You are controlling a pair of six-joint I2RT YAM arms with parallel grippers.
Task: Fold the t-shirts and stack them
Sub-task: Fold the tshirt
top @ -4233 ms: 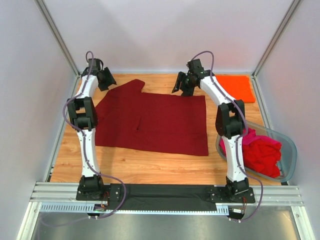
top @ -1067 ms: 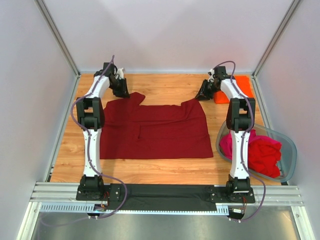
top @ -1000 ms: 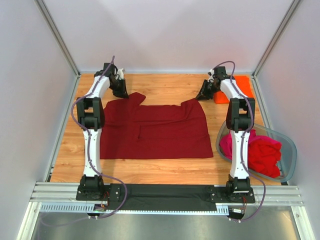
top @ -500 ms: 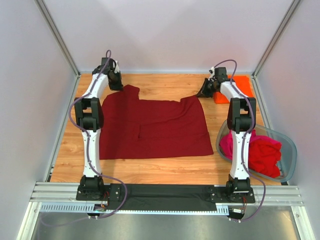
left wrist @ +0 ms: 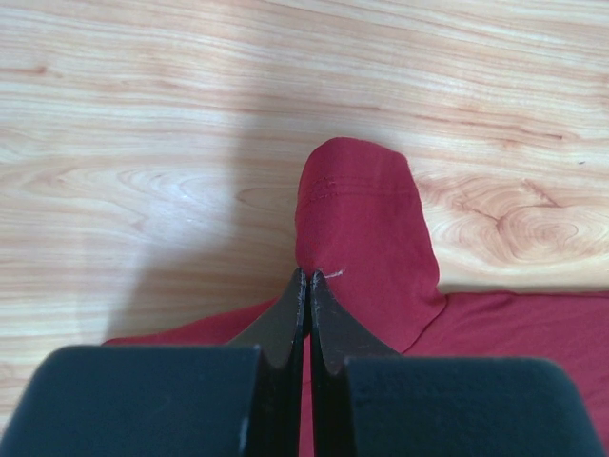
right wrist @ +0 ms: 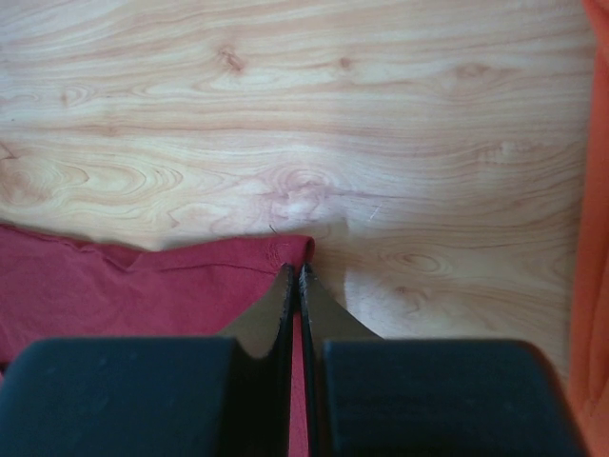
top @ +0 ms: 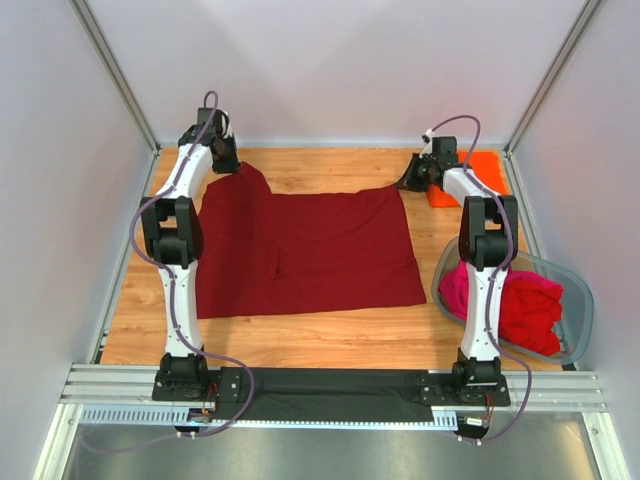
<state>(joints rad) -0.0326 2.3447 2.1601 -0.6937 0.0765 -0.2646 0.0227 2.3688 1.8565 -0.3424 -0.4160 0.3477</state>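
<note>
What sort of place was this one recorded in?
Probably a lab robot cell, not a home: white panels on aluminium posts enclose a wooden table, and the left arm and right arm are bolted to a rail at its near edge.

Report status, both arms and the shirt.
Left end effector shut on maroon t-shirt, far-left sleeve. Right end effector shut on its far-right corner. Shirt partly folded, near side folded in. Orange t-shirt close beside right end effector.
</note>
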